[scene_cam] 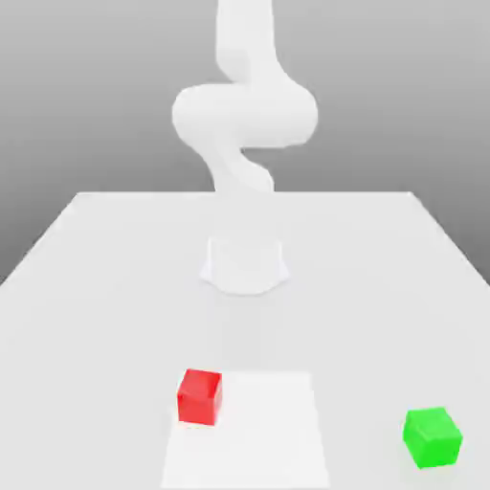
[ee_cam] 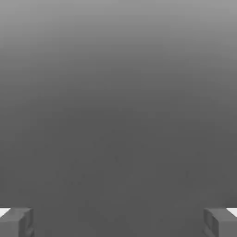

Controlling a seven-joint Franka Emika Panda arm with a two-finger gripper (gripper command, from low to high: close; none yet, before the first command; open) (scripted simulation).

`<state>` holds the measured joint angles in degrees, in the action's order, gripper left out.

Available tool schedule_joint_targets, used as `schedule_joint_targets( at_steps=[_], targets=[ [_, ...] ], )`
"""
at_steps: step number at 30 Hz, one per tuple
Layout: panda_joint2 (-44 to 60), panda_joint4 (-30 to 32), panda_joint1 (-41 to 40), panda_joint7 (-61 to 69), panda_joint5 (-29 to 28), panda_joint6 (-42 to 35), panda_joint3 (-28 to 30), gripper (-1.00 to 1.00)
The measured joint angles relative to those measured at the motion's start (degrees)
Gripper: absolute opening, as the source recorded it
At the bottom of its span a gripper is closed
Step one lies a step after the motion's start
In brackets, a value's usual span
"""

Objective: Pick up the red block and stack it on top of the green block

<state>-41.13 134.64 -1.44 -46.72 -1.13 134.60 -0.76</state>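
White bench [scene_cam: 115,258] with red block [scene_cam: 200,396] near front, left of centre in the exterior view; green block [scene_cam: 433,437] well apart toward that view's right. End effector [ee_cam: 118,222] wide open, gripping nothing.

White table [scene_cam: 115,249] with red block [scene_cam: 199,396], green block [scene_cam: 433,437], well apart.
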Motion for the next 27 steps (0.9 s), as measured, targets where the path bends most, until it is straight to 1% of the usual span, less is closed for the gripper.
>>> schedule_joint_targets(
  at_steps=[7, 12, 16, 19, 25, 26, 27],
  targets=[
    [15.56, 8.96, -3.75, -2.67, -3.41, 9.14, -0.63, 0.0],
    [26.08, 15.1, -5.48, -3.5, -4.37, 15.38, 0.35, 0.0],
    [34.32, 20.03, -6.08, -2.67, -3.06, 20.44, 1.6, 0.0],
    [40.37, 23.43, -6.43, -0.51, 0.09, 24.33, 2.06, 0.0],
    [52.62, 22.85, -6.9, 0.84, 2.07, 34.47, 1.36, 0.0],
    [54.47, 22.61, -6.93, 0.89, 2.09, 36.04, 1.32, -1.0],
    [54.47, 22.61, -6.93, 0.89, 2.09, 36.04, 1.32, -1.0]
  ],
)
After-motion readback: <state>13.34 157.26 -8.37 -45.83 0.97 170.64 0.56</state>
